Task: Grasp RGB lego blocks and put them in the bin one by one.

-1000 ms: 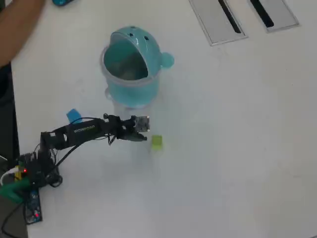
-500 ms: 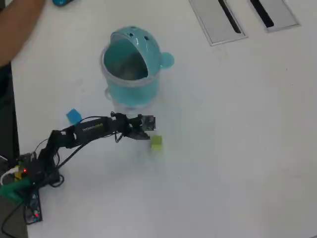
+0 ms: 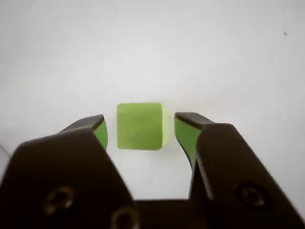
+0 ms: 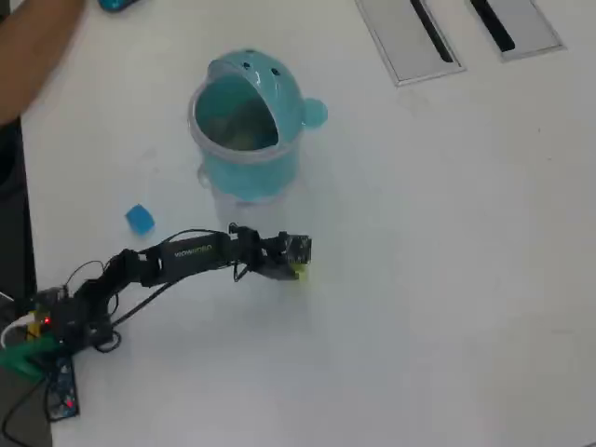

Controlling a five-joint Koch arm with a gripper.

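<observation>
The yellow-green lego block [image 3: 139, 126] lies on the white table, seen between the two black jaws of my gripper [image 3: 139, 126], with a small gap on each side. The gripper is open above it. In the overhead view the gripper [image 4: 296, 268] covers most of the yellow-green block [image 4: 298, 272], below the round light-teal bin [image 4: 247, 126] whose lid is tipped back. A bright blue block [image 4: 140, 220] sits on the table beside the arm.
Two grey panels with black slots [image 4: 410, 37] lie at the top right. A person's arm [image 4: 33, 47] reaches in at the top left. The arm's base [image 4: 47, 335] and cables occupy the lower left corner.
The arm has stretched to the right and down, bringing the gripper from left of the yellow-green block to over it. The blocks and bin have not moved.
</observation>
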